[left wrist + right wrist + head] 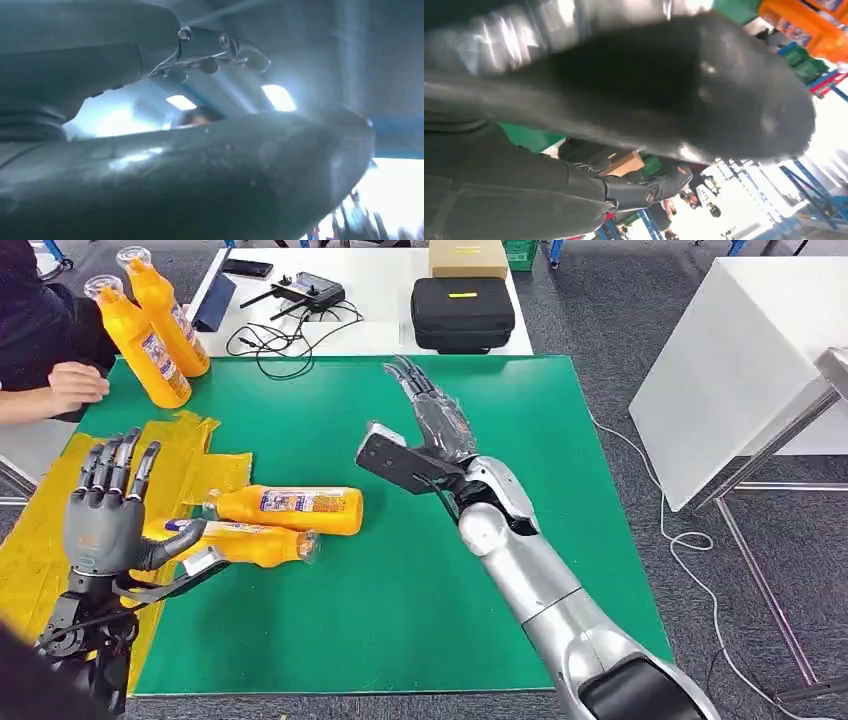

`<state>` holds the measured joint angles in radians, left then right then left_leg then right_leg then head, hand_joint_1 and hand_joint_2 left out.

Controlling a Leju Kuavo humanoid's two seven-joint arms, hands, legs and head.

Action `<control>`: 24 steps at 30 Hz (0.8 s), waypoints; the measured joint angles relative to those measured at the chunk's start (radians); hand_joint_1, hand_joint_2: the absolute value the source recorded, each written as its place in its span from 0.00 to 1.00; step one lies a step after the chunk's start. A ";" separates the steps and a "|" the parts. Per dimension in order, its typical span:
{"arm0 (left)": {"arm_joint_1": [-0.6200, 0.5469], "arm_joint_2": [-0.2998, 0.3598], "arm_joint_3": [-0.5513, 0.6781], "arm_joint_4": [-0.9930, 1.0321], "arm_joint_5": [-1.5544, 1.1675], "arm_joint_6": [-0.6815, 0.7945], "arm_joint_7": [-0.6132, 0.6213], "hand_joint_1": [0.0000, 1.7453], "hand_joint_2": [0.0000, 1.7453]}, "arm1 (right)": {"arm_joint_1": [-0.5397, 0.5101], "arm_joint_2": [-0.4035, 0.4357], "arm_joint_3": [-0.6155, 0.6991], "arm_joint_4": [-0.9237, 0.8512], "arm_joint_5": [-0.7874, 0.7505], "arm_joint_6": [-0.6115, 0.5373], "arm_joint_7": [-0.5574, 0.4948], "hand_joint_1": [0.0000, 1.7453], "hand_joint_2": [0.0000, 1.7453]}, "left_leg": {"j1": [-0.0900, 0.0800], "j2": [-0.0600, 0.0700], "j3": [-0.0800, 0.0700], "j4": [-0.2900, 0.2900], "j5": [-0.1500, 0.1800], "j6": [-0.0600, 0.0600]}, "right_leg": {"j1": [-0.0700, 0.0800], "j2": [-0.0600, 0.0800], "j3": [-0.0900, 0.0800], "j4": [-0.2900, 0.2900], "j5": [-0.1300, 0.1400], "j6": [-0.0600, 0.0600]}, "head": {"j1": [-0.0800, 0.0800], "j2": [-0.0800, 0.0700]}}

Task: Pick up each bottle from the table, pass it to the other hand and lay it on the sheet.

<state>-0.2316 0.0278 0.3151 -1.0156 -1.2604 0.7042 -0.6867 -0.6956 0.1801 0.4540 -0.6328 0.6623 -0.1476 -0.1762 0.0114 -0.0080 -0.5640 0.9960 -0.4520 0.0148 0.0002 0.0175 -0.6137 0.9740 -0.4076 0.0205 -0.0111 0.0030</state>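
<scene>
Left hand (108, 508) is raised over the yellow sheet (40, 540) at the near left, fingers spread, holding nothing. Right hand (435, 420) stretches flat above the green desk (400, 620), fingers straight and empty. Two orange bottles (290, 510) lie side by side at the sheet's right edge. Two more upright orange bottles (155, 325) stand at the far left, beside a person's hand (75, 385). Beyond sits a black case (462, 312).

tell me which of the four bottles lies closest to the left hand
The lying bottle nearer the robot, right beside the left hand. The other lying bottle is just beyond it; two more sit at the far corner.
</scene>
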 measured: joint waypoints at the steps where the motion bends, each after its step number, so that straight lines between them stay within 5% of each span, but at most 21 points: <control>1: 0.000 0.000 0.000 0.000 0.000 0.000 0.000 0.00 0.00 | 0.000 0.000 0.000 0.000 0.000 0.000 0.000 0.00 1.00 | 0.000 0.000 0.000 0.000 0.000 0.000 | 0.000 0.000 0.000 0.000 0.000 0.000 | 0.000 0.000; 6: 0.004 -0.006 -0.002 -0.027 0.119 0.000 -0.005 0.00 0.00 | -0.008 0.003 0.000 0.017 0.011 0.002 0.008 0.00 1.00 | 0.000 0.000 0.000 0.000 0.000 0.000 | 0.000 0.000 0.000 0.000 0.000 0.000 | 0.000 0.000; 8: 0.013 -0.011 -0.070 -0.126 0.591 0.000 -0.010 0.00 0.00 | -0.028 0.009 0.005 0.090 0.065 0.027 0.062 0.00 1.00 | 0.000 -0.002 0.000 0.000 0.000 0.000 | 0.000 -0.002 0.000 0.000 0.000 0.000 | 0.000 0.000; 10: -0.001 0.011 -0.332 -0.260 1.084 -0.003 -0.016 0.00 0.00 | -0.045 0.013 0.057 0.210 0.177 0.071 0.175 0.00 1.00 | 0.000 -0.003 0.000 0.000 0.000 0.000 | -0.001 -0.003 0.001 0.000 0.000 0.000 | 0.000 0.000; 23: -0.018 0.028 -0.458 -0.307 1.123 -0.018 -0.017 0.00 0.00 | -0.055 0.017 0.085 0.275 0.193 0.085 0.189 0.00 1.00 | 0.000 -0.002 0.000 0.000 0.000 0.000 | 0.000 -0.003 0.001 0.000 0.000 0.000 | 0.000 0.000; 24: -0.021 0.028 -0.464 -0.306 1.143 -0.027 -0.017 0.00 0.00 | -0.059 0.022 0.091 0.280 0.203 0.105 0.201 0.00 0.00 | 0.000 -0.002 0.000 0.000 0.000 0.000 | 0.000 -0.003 0.000 0.000 0.000 0.000 | 0.000 0.000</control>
<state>-0.2528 0.0561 -0.1484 -1.3218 -0.1171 0.6771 -0.7034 -0.7547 0.2022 0.5448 -0.3528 0.8656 -0.0423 0.0248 0.0113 -0.0095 -0.5641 0.9962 -0.4518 0.0150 0.0000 0.0146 -0.6132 0.9738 -0.4075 0.0208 -0.0111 0.0027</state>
